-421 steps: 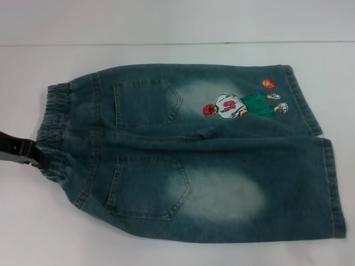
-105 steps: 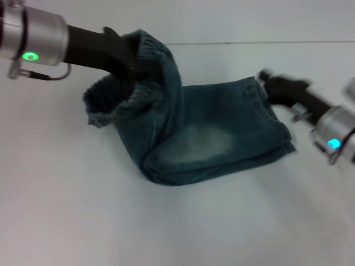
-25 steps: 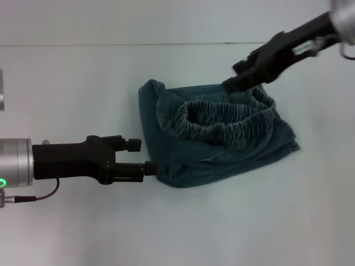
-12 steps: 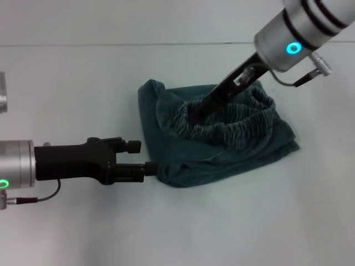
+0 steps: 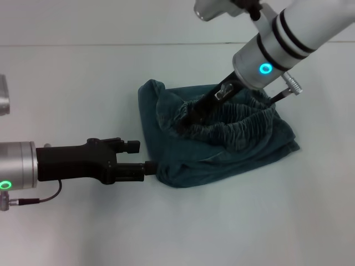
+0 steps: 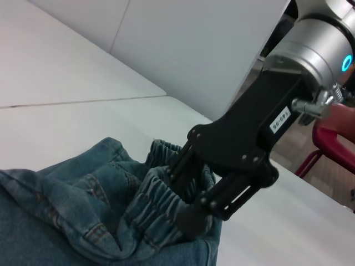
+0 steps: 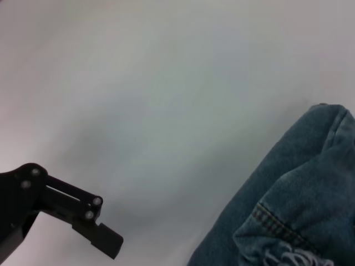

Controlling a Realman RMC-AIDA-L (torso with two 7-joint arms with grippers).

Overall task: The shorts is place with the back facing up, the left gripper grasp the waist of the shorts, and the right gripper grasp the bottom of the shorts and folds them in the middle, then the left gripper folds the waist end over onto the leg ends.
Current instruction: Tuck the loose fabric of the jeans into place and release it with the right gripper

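The denim shorts (image 5: 222,160) lie folded into a thick bundle in the middle of the white table, with the elastic waist (image 5: 244,130) bunched on top. My right gripper (image 5: 188,119) reaches down from the upper right into the waist. In the left wrist view its closing fingers (image 6: 191,221) straddle a fold of the elastic. My left gripper (image 5: 148,165) hovers on the left, open, with its tip just off the bundle's near left folded edge. The leg ends are hidden under the bundle.
The white table (image 5: 177,233) reaches all round the bundle, and its far edge (image 5: 111,44) runs across the back. A grey object (image 5: 3,95) pokes in at the left border. A red chair (image 6: 333,144) stands off the table.
My right arm has swung in from the upper right and brought its gripper into the bunched waist. The left gripper and the shorts have stayed put over the last second.
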